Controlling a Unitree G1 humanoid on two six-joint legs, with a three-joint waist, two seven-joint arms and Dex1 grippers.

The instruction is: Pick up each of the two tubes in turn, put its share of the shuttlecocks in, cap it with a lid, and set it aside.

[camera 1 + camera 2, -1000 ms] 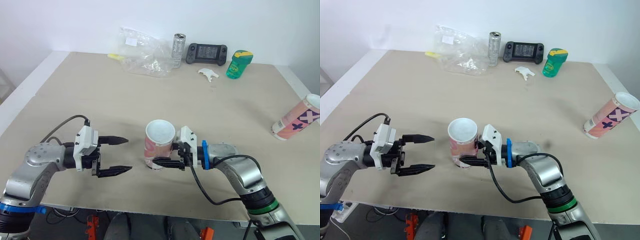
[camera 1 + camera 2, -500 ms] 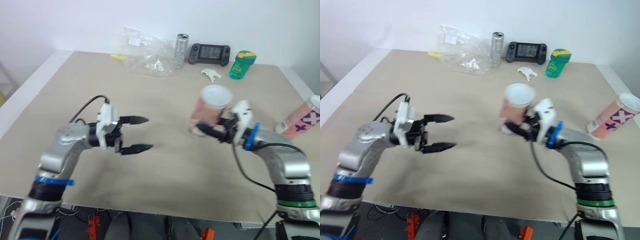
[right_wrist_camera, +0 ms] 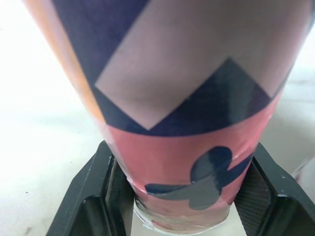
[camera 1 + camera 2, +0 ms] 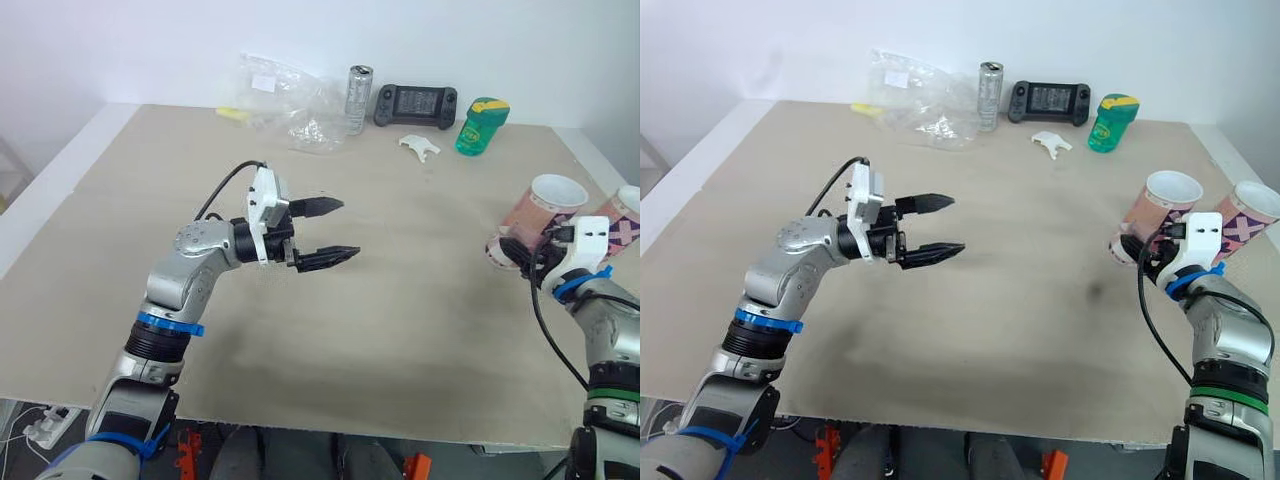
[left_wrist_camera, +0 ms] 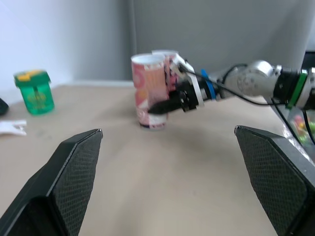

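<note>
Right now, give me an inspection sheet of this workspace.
Surface: beige table.
Job's things: tube held in the right gripper, beside the second tube at the table's right edge.
Clutter: bag, can, console, green bottle, white piece, all along the far edge.
Grippers: left gripper open, over mid-table; right gripper shut on the tube.
Cables: black cable at the left wrist, another on the right arm.
Surroundings: white wall.

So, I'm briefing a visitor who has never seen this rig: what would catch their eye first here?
The right gripper is shut on a pink patterned tube near the right edge of the table, close beside a second tube. The left gripper hangs open over the table's middle, holding nothing. A crumpled plastic bag and a green bottle sit along the far edge.
</note>
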